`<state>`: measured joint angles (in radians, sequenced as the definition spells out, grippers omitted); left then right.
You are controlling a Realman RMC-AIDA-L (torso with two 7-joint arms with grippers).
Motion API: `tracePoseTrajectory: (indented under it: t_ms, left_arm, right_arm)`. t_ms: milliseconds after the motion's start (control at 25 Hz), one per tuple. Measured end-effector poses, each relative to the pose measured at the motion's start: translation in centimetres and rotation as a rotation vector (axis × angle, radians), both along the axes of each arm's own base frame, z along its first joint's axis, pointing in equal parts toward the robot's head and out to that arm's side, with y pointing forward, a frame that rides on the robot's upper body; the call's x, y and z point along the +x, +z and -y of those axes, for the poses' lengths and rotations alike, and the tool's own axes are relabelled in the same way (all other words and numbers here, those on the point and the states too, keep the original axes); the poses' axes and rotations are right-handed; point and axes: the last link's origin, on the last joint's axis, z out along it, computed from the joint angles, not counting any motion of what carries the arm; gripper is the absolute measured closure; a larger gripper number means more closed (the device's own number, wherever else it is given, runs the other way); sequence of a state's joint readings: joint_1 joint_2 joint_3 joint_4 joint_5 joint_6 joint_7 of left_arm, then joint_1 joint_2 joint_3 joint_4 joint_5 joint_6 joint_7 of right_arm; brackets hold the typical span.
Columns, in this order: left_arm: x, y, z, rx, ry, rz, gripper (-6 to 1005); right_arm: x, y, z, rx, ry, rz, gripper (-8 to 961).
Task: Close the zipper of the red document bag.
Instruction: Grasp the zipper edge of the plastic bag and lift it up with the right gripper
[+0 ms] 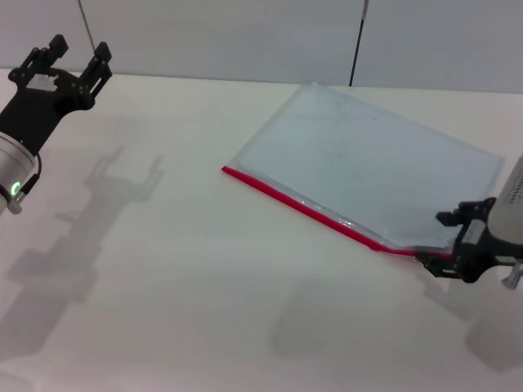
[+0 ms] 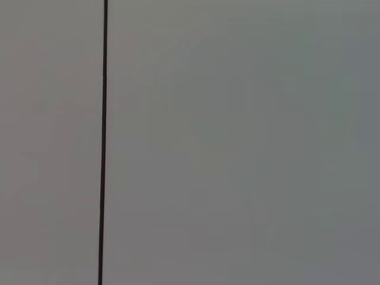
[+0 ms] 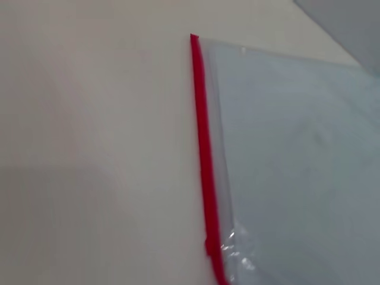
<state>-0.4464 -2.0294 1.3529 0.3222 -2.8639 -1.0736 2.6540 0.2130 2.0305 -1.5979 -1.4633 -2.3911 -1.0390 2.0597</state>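
Observation:
The red document bag (image 1: 368,155) lies flat on the white table, a translucent pale sleeve turned at an angle; the right wrist view shows it too (image 3: 297,154). Its zipper (image 1: 302,206) is the bright red strip along the long edge nearest me, seen again in the right wrist view (image 3: 203,154). My right gripper (image 1: 439,241) sits low at the right end of that strip, its fingers apart on either side of the bag's corner. My left gripper (image 1: 79,51) hangs raised at the far left, open and holding nothing, well away from the bag.
The white table (image 1: 163,269) stretches wide to the left of the bag. A grey wall with a thin black vertical seam (image 2: 104,142) stands behind it.

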Motion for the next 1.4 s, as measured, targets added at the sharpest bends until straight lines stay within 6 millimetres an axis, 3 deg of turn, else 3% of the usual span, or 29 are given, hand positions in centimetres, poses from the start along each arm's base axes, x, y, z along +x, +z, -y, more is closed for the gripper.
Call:
tracePoseTrajectory:
  t_ms: [280, 800, 1400]
  left_arm:
    - [0.1, -0.1, -0.2, -0.006, 0.002, -0.008, 309]
    - [-0.1, -0.4, -0.4, -0.026, 0.017, -0.032, 311]
    - [0.0, -0.4, -0.5, -0.027, 0.017, -0.029, 314]
  right_arm:
    - [-1.3, -0.4, -0.2, 0.020, 0.083, 0.027, 291]
    - [0.0, -1.3, 0.6, 0.003, 0.076, 0.190, 291]
    - [0.2, -2.0, -0.6, 0.023, 0.077, 0.233, 302]
